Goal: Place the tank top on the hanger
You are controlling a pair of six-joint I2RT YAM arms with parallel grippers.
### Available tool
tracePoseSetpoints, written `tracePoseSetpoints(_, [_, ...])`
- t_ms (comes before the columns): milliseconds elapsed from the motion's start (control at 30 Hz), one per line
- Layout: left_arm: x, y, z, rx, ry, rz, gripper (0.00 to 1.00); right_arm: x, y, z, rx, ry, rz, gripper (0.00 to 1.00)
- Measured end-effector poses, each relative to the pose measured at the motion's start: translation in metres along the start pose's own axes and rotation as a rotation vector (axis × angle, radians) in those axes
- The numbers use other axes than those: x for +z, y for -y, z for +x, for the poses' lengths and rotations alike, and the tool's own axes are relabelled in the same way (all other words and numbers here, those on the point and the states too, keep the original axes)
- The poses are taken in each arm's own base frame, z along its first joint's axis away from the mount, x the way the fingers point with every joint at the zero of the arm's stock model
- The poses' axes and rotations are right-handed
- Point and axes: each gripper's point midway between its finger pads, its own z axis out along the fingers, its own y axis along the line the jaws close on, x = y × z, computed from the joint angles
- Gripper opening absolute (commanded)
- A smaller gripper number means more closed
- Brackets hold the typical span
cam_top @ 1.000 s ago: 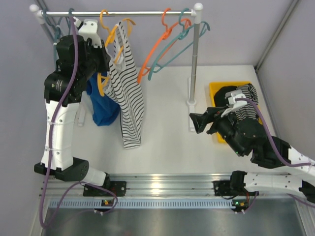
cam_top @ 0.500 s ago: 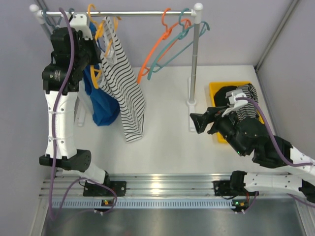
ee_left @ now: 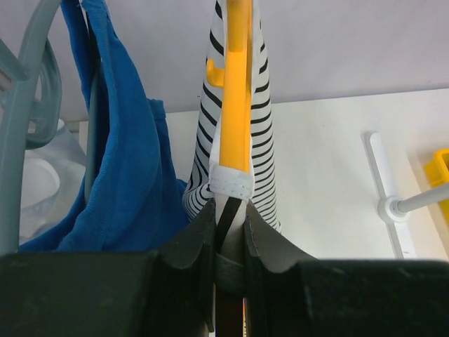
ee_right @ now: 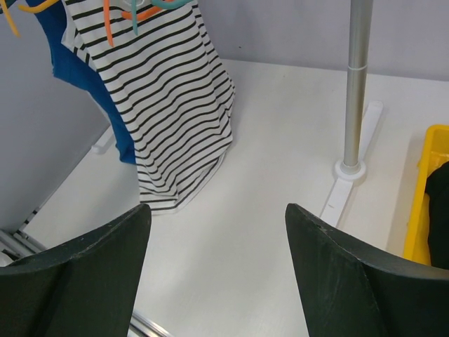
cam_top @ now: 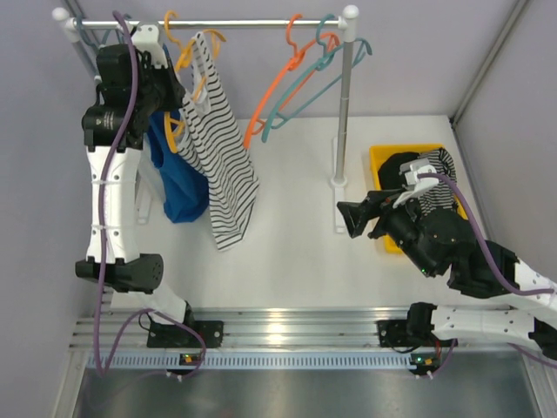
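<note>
The tank top [cam_top: 219, 148], white with bold black stripes, hangs on the yellow hanger [cam_top: 186, 59], whose hook is up at the rail [cam_top: 252, 23]. My left gripper [cam_top: 177, 85] is raised beside the rail. In the left wrist view it [ee_left: 229, 210] is shut on the hanger [ee_left: 237, 84] and the tank top's strap [ee_left: 264, 133]. My right gripper [cam_top: 359, 218] is open and empty, high over the table at the right. In the right wrist view it [ee_right: 217, 217] faces the tank top [ee_right: 168, 105] from a distance.
A blue top [cam_top: 180, 187] hangs left of the tank top, touching it [ee_left: 126, 161]. An orange hanger [cam_top: 277, 87] and teal hangers [cam_top: 315, 80] hang at the rail's right end. The rack post [cam_top: 342, 113] and a yellow bin [cam_top: 381, 158] holding a dark garment [cam_top: 435, 187] stand near my right arm.
My left gripper has carried the hanger and tank top slightly to the left, closer to the rail. The right arm has not moved.
</note>
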Motion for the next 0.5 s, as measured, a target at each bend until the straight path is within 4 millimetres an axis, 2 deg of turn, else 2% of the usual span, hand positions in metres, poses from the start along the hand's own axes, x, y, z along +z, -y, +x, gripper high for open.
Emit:
tracePoseSetpoints(167, [0.005, 0.001, 0.004, -0.001, -0.006, 0.008, 0.02, 0.0, -0.001, 0.0, 0.0, -0.002, -0.005, 0.77])
tracePoseSetpoints(233, [0.005, 0.001, 0.004, -0.001, -0.004, 0.013, 0.1, 0.0, -0.001, 0.001, -0.001, -0.003, -0.007, 0.77])
tracePoseSetpoints(267, [0.005, 0.002, 0.005, 0.0, -0.003, 0.015, 0.18, 0.0, -0.001, 0.001, 0.0, -0.003, -0.007, 0.77])
tracePoseSetpoints(333, [0.002, 0.002, 0.005, 0.0, 0.0, 0.016, 0.24, 0.0, -0.002, 0.001, 0.0, -0.003, -0.009, 0.77])
tracePoseSetpoints(367, [0.0, 0.002, 0.006, 0.0, 0.0, 0.016, 0.3, 0.0, -0.002, 0.001, 0.0, -0.003, -0.01, 0.77])
tracePoseSetpoints(500, [-0.012, 0.004, 0.002, 0.002, 0.017, 0.018, 0.39, 0.0, -0.002, 0.001, 0.0, -0.003, -0.011, 0.78])
